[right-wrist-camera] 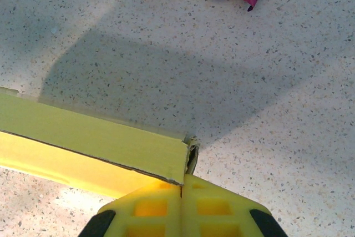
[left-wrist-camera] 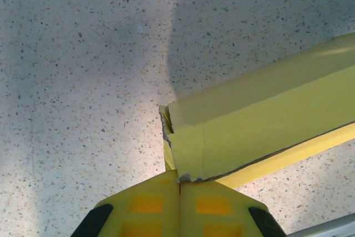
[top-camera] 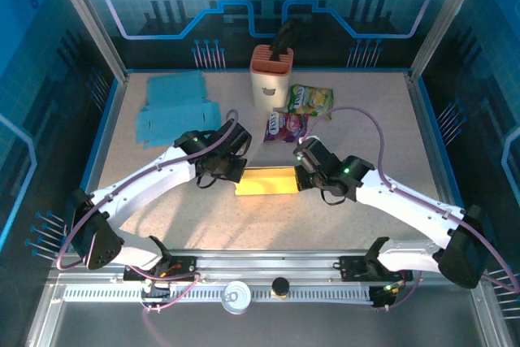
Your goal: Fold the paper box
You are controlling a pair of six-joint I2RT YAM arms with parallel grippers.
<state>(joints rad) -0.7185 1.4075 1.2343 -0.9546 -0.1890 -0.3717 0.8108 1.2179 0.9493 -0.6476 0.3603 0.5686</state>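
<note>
The paper box (top-camera: 266, 181) is seen held up above the middle of the bench (top-camera: 366, 119), between the two arms, as a long, flattened yellow sleeve of thin matte card with sharp creases along its length. Its left end is met by the left end effector (left-wrist-camera: 179, 180), whose yellow moulded fingers are drawn fully together; the worn, slightly frayed corner of the card appears to be pinched at their seam. Its right end is met in the same way by the right end effector (right-wrist-camera: 182, 181), the fingers being closed flush, with a thin grey-edged end flap curving down into the seam between them. A dark cut line is shown along the box's lower layer in both wrist views. The bench surface is a pale, speckled, stone-like sheet. At the back left, flat blue card blanks (top-camera: 175, 107) are spread on it, overlapping. Near the back centre, a white cylindrical container (top-camera: 270, 77) with an orange top is stood upright, and beside it two glossy crinkled snack packets are laid, one green-yellow (top-camera: 311, 101) and one purple (top-camera: 286, 125).
</note>
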